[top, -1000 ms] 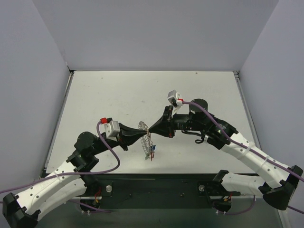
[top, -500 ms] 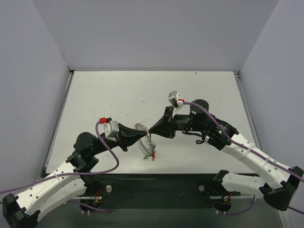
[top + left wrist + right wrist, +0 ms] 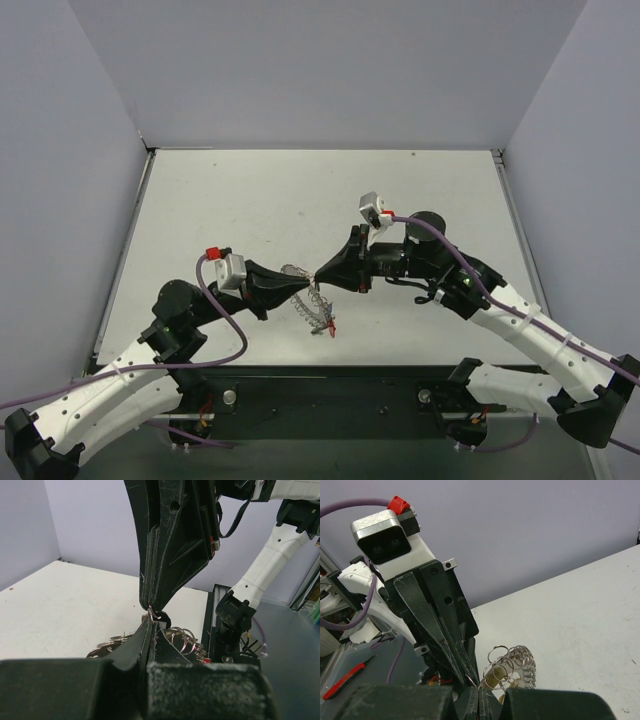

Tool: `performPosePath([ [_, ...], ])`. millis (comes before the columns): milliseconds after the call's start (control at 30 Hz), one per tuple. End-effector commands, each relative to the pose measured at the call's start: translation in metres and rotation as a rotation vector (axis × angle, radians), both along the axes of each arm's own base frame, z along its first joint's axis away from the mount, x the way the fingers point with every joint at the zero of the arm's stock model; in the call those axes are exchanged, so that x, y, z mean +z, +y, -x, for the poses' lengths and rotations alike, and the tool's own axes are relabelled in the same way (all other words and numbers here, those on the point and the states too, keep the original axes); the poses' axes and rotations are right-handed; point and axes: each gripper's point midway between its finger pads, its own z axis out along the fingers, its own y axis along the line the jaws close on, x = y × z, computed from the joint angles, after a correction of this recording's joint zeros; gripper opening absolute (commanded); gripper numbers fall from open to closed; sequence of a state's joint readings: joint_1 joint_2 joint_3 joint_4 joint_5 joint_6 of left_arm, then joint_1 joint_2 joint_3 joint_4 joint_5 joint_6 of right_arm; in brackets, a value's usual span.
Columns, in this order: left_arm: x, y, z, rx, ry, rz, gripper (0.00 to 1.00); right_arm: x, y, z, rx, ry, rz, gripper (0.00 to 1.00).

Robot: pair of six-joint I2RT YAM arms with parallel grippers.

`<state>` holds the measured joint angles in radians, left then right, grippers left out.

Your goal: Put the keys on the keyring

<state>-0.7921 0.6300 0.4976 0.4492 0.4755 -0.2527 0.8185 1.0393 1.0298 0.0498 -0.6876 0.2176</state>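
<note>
Top external view: the left gripper (image 3: 307,285) and right gripper (image 3: 317,275) meet tip to tip above the middle of the table (image 3: 250,200). Both have their fingers pressed fully together. Each seems to pinch the same thin loop of wire at the top of the keyring (image 3: 306,298). The keyring's coils hang down from that point towards the near edge. The keys (image 3: 329,326) show as a red speck at the low end. Holding it from 2 sides probably steadies the keyring so a coil can be parted. The left wrist view shows the loop between the tips.
</note>
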Motion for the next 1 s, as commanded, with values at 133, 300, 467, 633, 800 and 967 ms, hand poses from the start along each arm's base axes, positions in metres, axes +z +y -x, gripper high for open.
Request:
performPosePath([
  [133, 0.079, 0.021, 0.036, -0.074, -0.209, 0.232, 0.0, -0.002, -0.009, -0.011, -0.054, -0.027, -0.002, 0.0],
  [300, 0.084, 0.023, 0.04, -0.086, -0.219, 0.254, 0.0, 0.0, -0.011, -0.009, -0.05, -0.022, -0.016, 0.0],
  [467, 0.088, 0.024, 0.042, -0.094, -0.224, 0.267, 0.0, -0.004, -0.011, -0.008, -0.041, -0.012, -0.012, 0.0],
  [633, 0.092, 0.026, 0.046, -0.105, -0.226, 0.285, 0.0, -0.005, -0.011, -0.006, -0.033, -0.007, -0.016, 0.0],
  [800, 0.093, 0.026, 0.046, -0.112, -0.221, 0.296, 0.0, -0.003, -0.011, -0.004, -0.025, -0.006, -0.025, 0.0],
  [967, 0.092, 0.025, 0.044, -0.105, -0.213, 0.296, 0.0, -0.002, -0.012, -0.001, -0.019, -0.006, -0.032, 0.0],
])
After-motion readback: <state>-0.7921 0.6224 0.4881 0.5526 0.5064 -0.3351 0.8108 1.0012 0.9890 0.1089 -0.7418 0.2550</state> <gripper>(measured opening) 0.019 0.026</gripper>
